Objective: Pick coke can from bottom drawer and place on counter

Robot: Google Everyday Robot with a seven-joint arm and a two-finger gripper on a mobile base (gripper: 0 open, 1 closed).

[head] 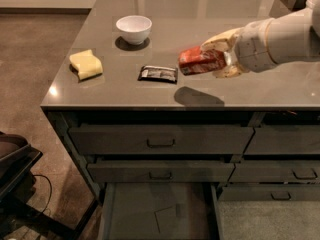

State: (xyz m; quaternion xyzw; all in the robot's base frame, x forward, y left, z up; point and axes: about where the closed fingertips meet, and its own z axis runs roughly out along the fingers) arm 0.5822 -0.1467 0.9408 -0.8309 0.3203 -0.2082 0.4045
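**Red can held over the grey counter, not yet set down**

Red and silvery at its ends, the coke can [200, 61] lies on its side in the air at the right-centre of the frame, clear of the counter [210, 14] beneath it. The gripper [220, 58] is clamped on it, one pale finger above and one below. The white arm [280, 36] reaches in from the right edge. A dark shadow [197, 97] falls on the glossy top just under the can, apart from it, which is why I judge the can to be hanging above the surface and not resting there.

The bottom drawer [135, 214] stands pulled out at the lower centre of the frame, with only a pale square patch [165, 218] showing on its floor. So the picking looks done and the placing is what remains.

The can's sideways hold matters. Put down like this, it would probably roll on so smooth a top. The spot below the can is bare, but the dark foil packet [158, 74] lies just to its left, near enough to be nudged. The yellow sponge [86, 65] at the left and the white bowl [133, 29] at the upper left sit well apart from the can.
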